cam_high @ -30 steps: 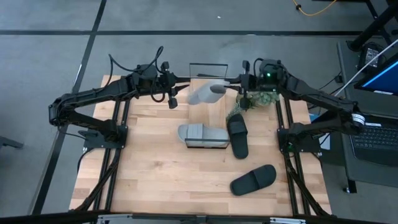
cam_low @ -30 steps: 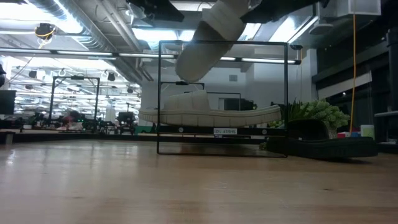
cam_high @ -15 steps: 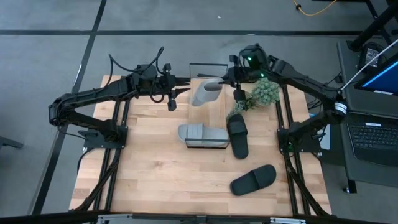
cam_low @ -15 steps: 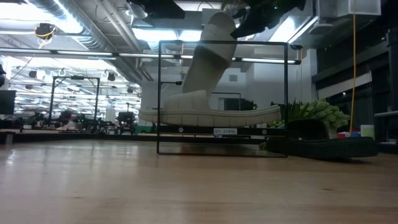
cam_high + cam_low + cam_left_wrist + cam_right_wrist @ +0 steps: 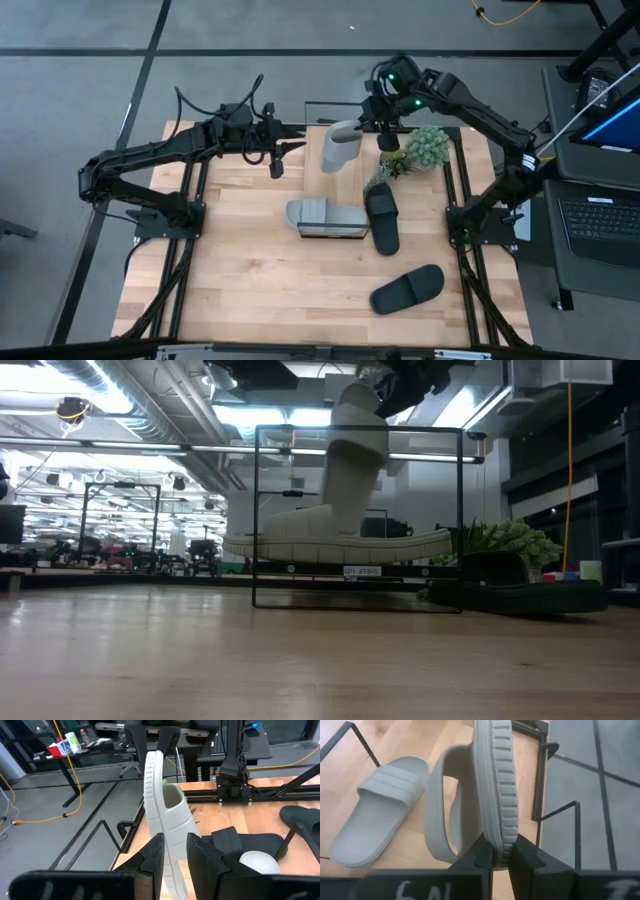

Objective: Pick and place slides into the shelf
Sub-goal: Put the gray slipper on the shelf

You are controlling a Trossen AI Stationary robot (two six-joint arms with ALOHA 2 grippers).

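Hanging from right claw (image 5: 501,856) | grey slide (image 5: 490,790) pinched by its edge | above shelf (image 5: 360,430)

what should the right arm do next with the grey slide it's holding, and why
Probably lower it toward the shelf. The right tool pinches the grey slide by its sole edge, hanging nearly upright above the other grey slide. The left tool waits beside it.
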